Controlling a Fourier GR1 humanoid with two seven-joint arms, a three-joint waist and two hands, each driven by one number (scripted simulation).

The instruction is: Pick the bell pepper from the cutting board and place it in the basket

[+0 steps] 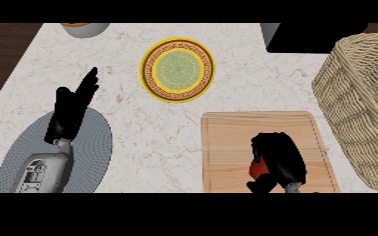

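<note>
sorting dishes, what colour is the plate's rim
Yellow rim with a dark ornamental band on the plate, green centre; head view.

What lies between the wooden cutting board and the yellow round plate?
Only bare marble counter between the wooden cutting board and the yellow round plate, head view.

Plate (178, 70) lying flat on counter (244, 85), yellow rim, brown patterned ring, green centre, sitting toward middle back. Grey round mat (92, 150) lying at lower left, running past lower edge of view. Bowl (85, 28) showing at upper left, grey wall, orange inside, cut off by top of view. Black box (314, 37) standing at upper right, grey side facing left. Dark wood strip (15, 47) running along counter's left edge. Plate sitting well apart from mat, bowl and box.
</note>
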